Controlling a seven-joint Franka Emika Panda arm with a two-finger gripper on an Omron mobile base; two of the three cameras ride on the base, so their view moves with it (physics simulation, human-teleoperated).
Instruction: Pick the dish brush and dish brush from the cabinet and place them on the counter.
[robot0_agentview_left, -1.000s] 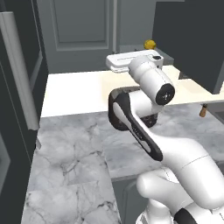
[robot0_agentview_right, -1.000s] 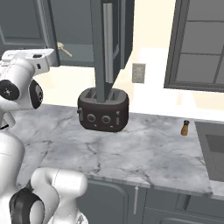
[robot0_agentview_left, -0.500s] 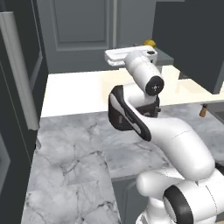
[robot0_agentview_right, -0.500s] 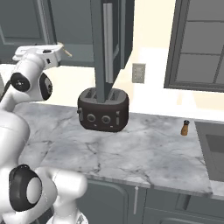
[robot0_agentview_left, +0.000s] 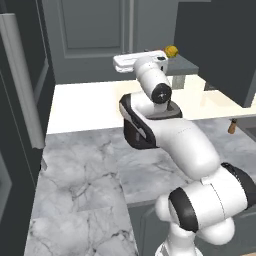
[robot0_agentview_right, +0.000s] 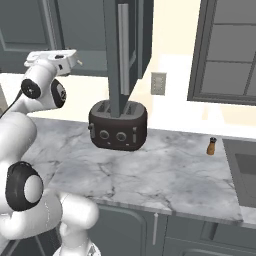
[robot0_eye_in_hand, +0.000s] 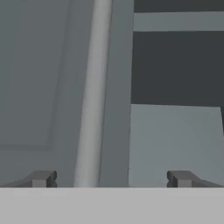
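Cabinet (robot0_eye_in_hand: 48, 87): dark blue-grey door, close in front of the hand; its pale bar handle (robot0_eye_in_hand: 92, 96) runs up between the finger tips
Gripper (robot0_eye_in_hand: 109, 178): jaws wide apart, holding nothing
Shelf (robot0_eye_in_hand: 175, 140): grey, beside the door
Yellow ball (robot0_agentview_left: 171, 51): small, up beside the hand
Counter (robot0_agentview_right: 165, 170): white marble, with a dark toaster (robot0_agentview_right: 118, 125)

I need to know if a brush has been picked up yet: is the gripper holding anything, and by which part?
Nothing is held. The gripper is open, its fingertips apart in front of the cabinet door's pale bar handle.
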